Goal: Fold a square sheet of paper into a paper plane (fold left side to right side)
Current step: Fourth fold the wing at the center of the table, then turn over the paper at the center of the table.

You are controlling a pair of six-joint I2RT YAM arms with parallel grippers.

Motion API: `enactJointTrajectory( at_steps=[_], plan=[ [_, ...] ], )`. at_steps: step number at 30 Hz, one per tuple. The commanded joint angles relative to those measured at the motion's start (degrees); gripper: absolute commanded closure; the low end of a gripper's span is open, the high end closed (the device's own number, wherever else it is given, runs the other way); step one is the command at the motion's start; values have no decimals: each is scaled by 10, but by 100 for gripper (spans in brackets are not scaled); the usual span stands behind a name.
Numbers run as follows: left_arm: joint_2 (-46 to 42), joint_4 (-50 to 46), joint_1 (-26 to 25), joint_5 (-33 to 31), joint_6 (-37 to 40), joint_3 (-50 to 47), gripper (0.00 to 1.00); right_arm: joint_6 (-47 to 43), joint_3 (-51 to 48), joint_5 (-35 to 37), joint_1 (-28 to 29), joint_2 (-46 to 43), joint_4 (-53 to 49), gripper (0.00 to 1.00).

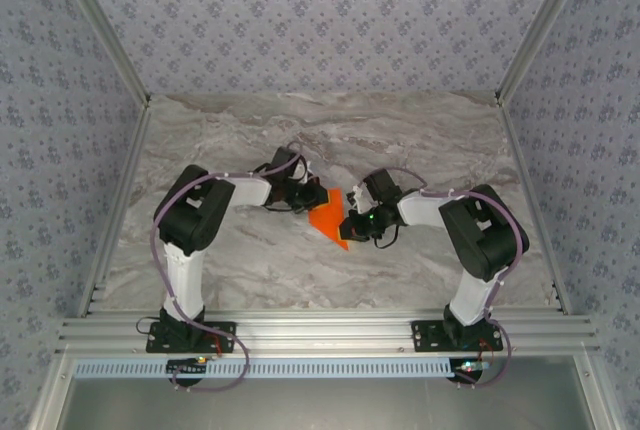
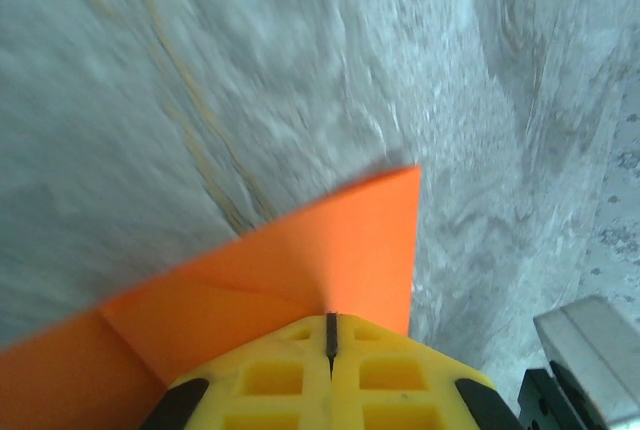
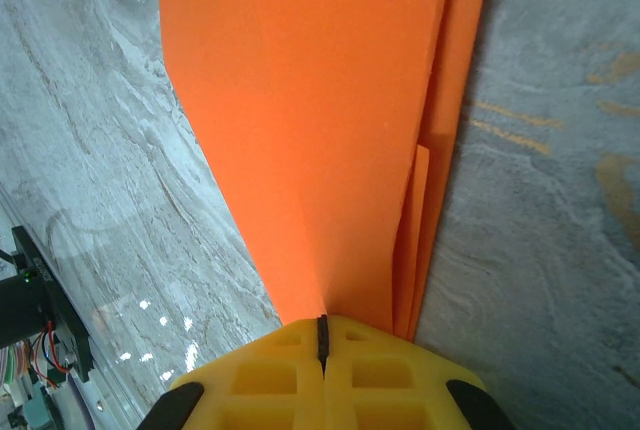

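Left gripper (image 2: pixel 330 338): yellow pads together, pinching the paper (image 2: pixel 330 250) near a crease. Right gripper (image 3: pixel 322 335): likewise clamped, on the layered opposite end. Paper sits mid-table (image 1: pixel 420 140), between the arms. Judgement: carry left side over evenly, match edges before pressing, and avoid tugging layers askew.

Bench (image 1: pixel 250 130): grey-white marbled top, aluminium rail (image 1: pixel 320 328) along near edge. Folded orange paper (image 1: pixel 328 218) at mid-bench; contact with the surface cannot be judged. Faint yellowish streaks (image 2: pixel 190 100) on the marbling, left wrist view.
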Motion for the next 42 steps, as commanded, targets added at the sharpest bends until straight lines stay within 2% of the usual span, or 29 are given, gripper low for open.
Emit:
enactJointTrajectory(
  at_steps=[1, 10, 15, 19, 23, 27, 31, 35, 42],
  plan=[
    [40, -10, 59, -87, 40, 24, 99, -12, -42, 119, 2, 36, -120, 100],
    [58, 17, 103, -58, 39, 42, 97, -6, -44, 103, 6, 23, -100, 100],
    [3, 22, 113, -39, 39, 35, 85, 5, -38, 62, 9, 0, -36, 99],
    [-81, 24, 120, -40, 38, -6, 73, 15, -27, 48, 12, -35, 22, 84],
    [-162, 44, 114, -41, 15, -81, 62, 32, -42, 68, 12, -96, 92, 68],
    [-214, 63, 78, -49, -16, -151, 56, 35, -70, 124, 11, -180, 111, 51],
    [-217, 67, 33, -70, -37, -170, 55, 31, -103, 205, 9, -275, 90, 35],
    [-183, 70, 4, -77, -46, -152, 55, 35, -137, 256, 8, -368, 67, 26],
    [-118, 66, -20, -78, -53, -105, 55, 31, -149, 264, 6, -461, 1, 24]
  ],
)
